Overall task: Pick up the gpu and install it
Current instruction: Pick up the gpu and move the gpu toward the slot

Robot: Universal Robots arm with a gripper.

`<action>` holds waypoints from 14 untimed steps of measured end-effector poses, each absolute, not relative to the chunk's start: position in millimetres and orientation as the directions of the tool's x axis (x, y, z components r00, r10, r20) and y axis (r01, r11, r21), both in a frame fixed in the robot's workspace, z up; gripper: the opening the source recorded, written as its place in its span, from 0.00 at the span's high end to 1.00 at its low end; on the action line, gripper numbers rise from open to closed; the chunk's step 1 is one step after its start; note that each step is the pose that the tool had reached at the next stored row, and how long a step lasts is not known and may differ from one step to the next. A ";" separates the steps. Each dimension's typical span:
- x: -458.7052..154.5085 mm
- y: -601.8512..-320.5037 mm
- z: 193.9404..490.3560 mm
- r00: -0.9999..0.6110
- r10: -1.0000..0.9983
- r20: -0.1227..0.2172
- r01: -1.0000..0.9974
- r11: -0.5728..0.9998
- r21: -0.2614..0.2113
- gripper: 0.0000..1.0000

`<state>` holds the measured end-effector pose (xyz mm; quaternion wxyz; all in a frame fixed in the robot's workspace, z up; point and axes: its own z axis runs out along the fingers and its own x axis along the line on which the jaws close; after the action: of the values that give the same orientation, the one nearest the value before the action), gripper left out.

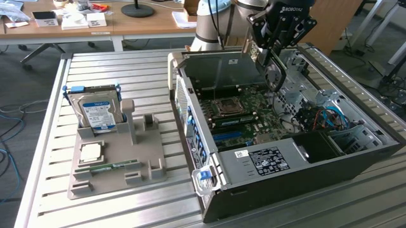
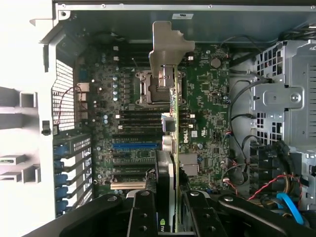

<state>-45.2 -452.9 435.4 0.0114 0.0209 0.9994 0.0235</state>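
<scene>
Your claw [image 1: 271, 54] is half closed, gripping the graphics card [image 2: 174, 118] edge-on between its fingers [image 2: 143, 212]. You hold the card upright over the motherboard [image 2: 212, 103] inside the open computer case [image 1: 304, 164], with its silver bracket [image 2: 168, 44] at the end away from the claw.

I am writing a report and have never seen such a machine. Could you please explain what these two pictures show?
This is one robot arm ending in a gripper, a two-fingered clamp. The exterior view comes from a camera off the arm, overlooking the table. The wrist view comes from a camera on the arm, looking into the open computer case. The gripper is shut on the gpu, a flat card, held edge-down above the motherboard. On the exterior view's left, a grey holder carries a hard drive, a processor chip and a memory stick.
</scene>
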 end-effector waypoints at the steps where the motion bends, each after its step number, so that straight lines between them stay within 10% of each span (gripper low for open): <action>1: -44.5 -452.9 435.4 -0.999 0.042 -0.022 0.041 0.998 0.047 0.73; 14: -41.0 -452.9 435.4 -0.999 0.042 -0.022 0.041 0.998 0.047 0.73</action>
<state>-41.0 -452.9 435.4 0.0114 0.0209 0.9994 0.0235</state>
